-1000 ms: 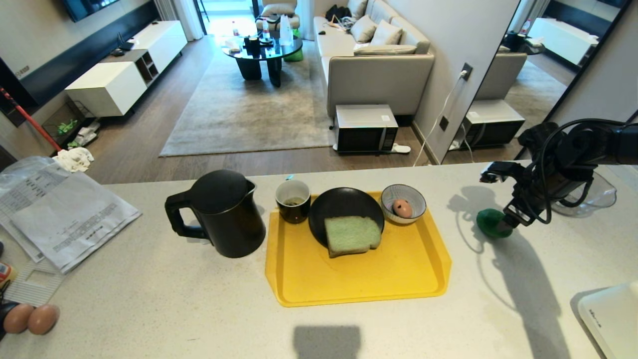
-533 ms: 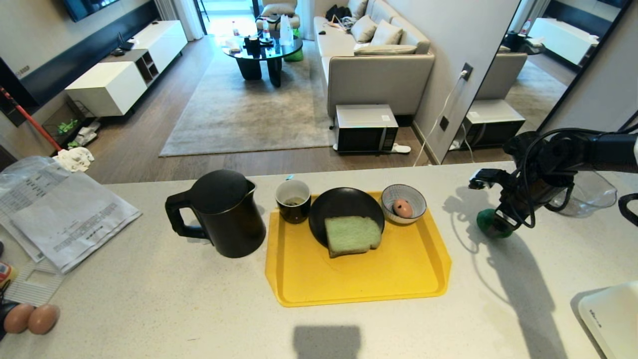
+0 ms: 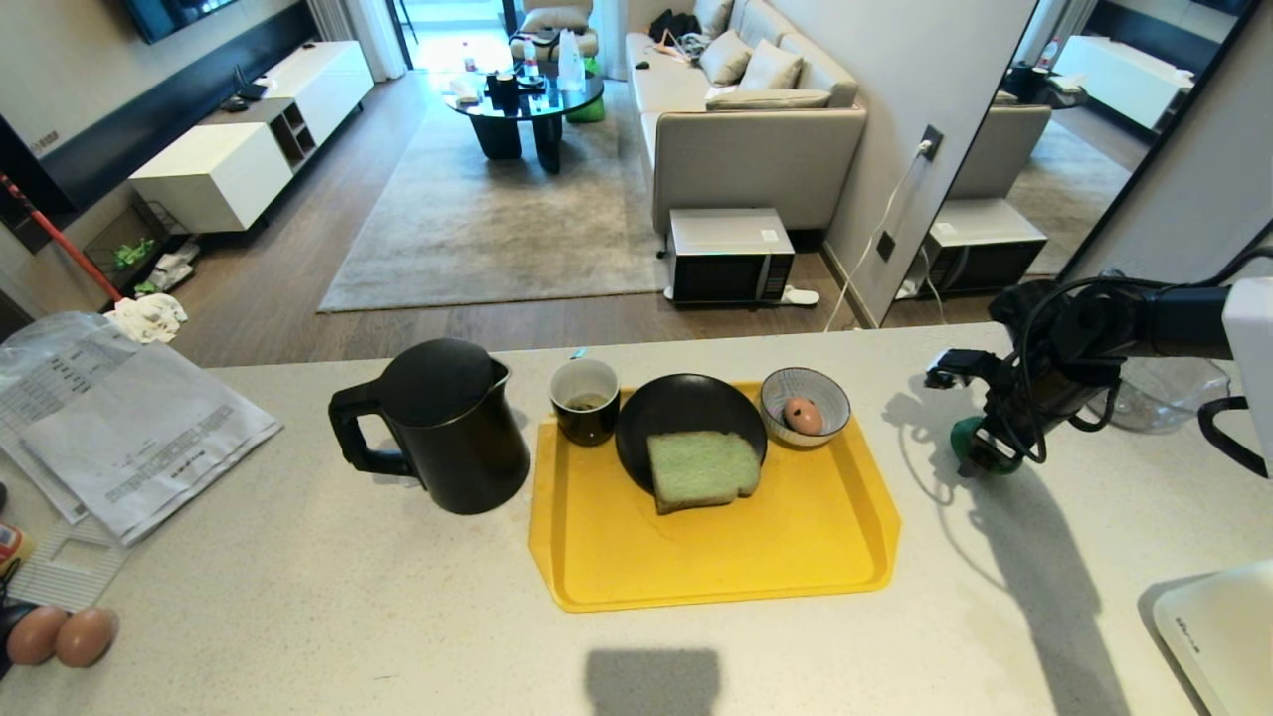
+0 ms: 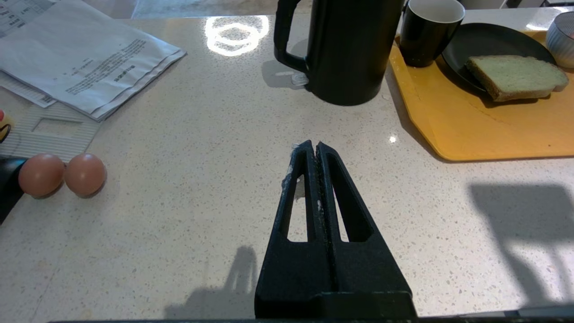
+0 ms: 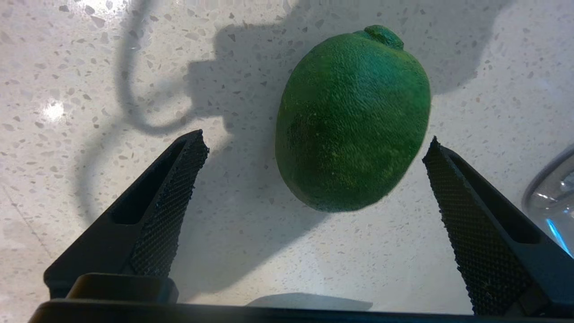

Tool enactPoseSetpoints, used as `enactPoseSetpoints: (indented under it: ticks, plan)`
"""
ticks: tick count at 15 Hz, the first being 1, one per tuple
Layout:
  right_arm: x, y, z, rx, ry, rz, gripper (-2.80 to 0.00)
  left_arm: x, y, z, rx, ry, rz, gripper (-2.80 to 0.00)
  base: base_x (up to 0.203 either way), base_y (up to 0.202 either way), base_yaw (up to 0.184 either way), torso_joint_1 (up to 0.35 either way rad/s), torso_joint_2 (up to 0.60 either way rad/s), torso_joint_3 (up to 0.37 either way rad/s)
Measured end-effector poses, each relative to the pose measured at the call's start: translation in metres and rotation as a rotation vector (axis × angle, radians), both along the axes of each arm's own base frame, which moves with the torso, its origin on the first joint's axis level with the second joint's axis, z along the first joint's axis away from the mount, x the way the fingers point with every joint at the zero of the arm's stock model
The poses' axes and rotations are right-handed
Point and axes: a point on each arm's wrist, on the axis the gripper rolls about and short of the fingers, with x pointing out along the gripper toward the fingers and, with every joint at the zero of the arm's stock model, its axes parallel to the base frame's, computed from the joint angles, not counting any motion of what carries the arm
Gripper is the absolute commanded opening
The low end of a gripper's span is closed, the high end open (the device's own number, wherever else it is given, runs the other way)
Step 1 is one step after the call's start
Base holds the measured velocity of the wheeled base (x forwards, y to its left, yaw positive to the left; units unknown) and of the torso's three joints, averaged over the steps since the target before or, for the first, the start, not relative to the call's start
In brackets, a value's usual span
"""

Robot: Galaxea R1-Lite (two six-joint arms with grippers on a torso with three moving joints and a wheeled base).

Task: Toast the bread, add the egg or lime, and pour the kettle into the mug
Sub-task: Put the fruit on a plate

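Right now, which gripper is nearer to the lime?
The right. The right gripper hangs open directly over the lime on the counter, right of the tray. The left gripper is shut, above bare counter near the kettle.

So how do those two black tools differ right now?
The left tool is shut, its fingers pressed together over bare counter. The right tool is wide open, hanging above the lime without touching it. The left holds and targets nothing; the right straddles the fruit. Both have black triangular fingers.
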Motion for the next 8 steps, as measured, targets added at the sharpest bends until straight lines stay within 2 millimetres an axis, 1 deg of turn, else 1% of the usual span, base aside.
enactPoseSetpoints:
  ticks: [8]
  plan:
    - [0.009, -0.001, -0.014, -0.003, -0.01, 0.0, 0.0, 0.0, 0.0, 0.0, 0.0, 0.0, 0.0, -2.8, 0.0, 0.0, 0.0, 0.0, 0.0, 0.0]
